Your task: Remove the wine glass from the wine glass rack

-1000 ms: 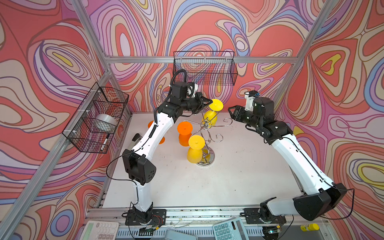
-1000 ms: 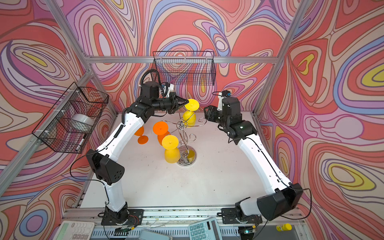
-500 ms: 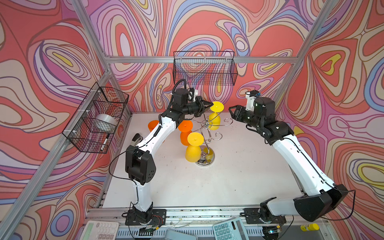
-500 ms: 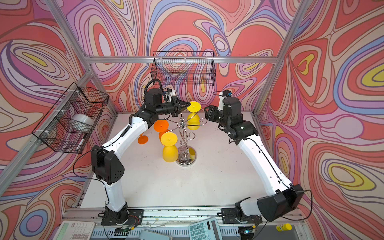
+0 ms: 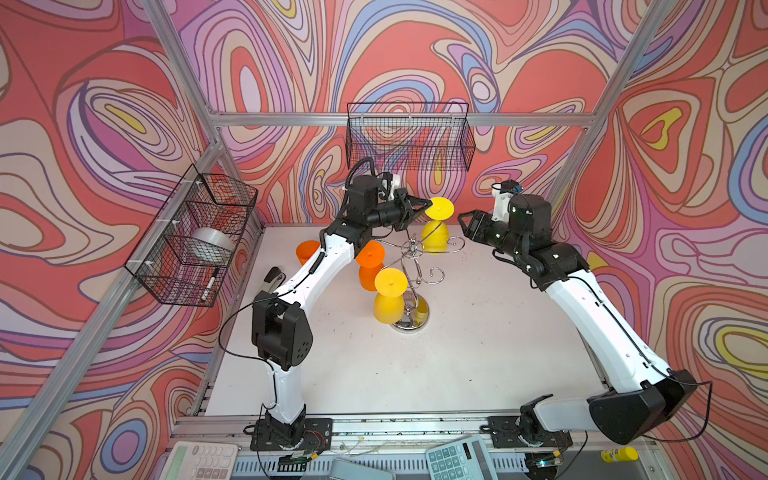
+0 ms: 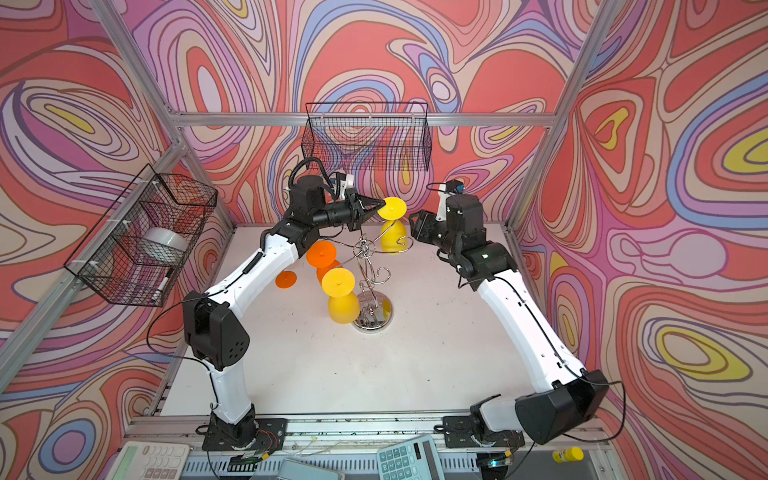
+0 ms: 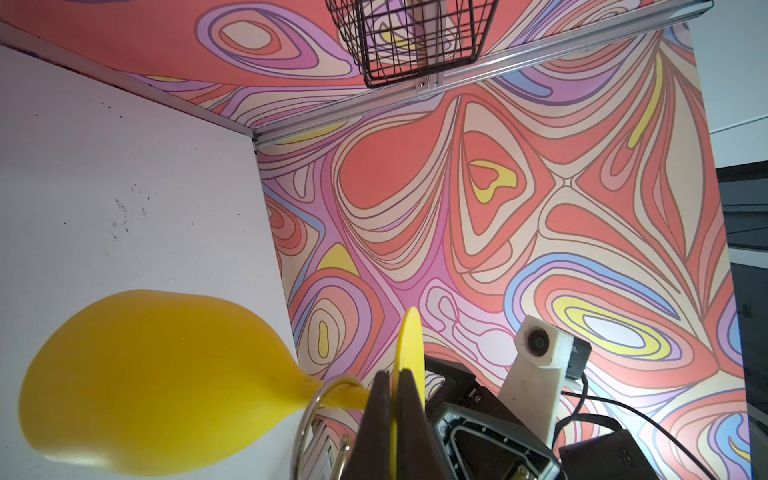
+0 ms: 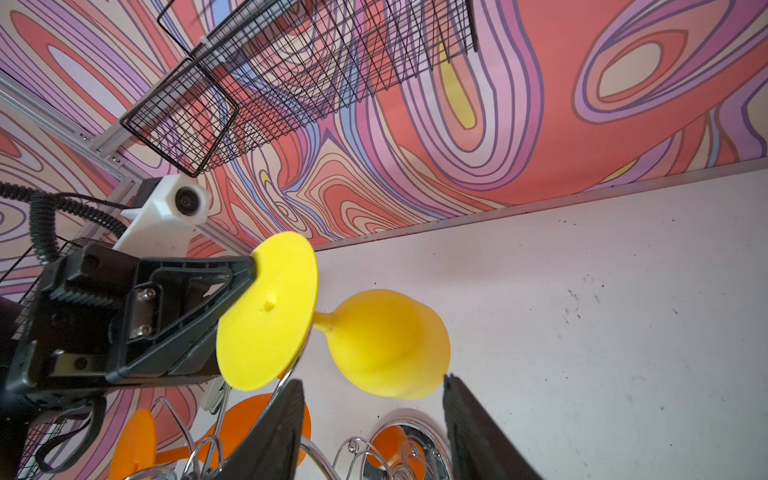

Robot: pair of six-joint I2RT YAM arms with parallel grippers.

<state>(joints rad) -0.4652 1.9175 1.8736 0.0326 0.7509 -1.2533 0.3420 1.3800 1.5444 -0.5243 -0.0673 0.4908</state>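
Black-fingered, the left gripper [image 5: 424,203] is clamped shut on the rim of the round foot of the yellow plastic wine glass [image 5: 435,240]. The glass hangs bowl-down from a far hook of the shiny chrome wire wine glass rack [image 5: 411,326], which stands on the white table [image 5: 478,353]. The left arm rises from the front left base, bends at a black elbow and runs back toward the middle, its wrist level and pointing right. On nearer hooks hang an orange plastic glass [image 5: 369,266] and a second yellow glass [image 5: 389,299].

Further right, the right gripper [image 5: 463,225] has its jaws partly apart and holds nothing; both top views show a gap between it and the bowl. Its arm stretches from the front right base to the back, wrist bent to point left at the glass.

Only the left wrist view shows the foot edge-on, pinched between two dark pads [image 7: 376,415], with a chrome ring of the rack around the stem. The right wrist view shows the foot's flat face and the bowl's rim between the right fingertips [image 8: 291,407]; whether they touch it I cannot tell.
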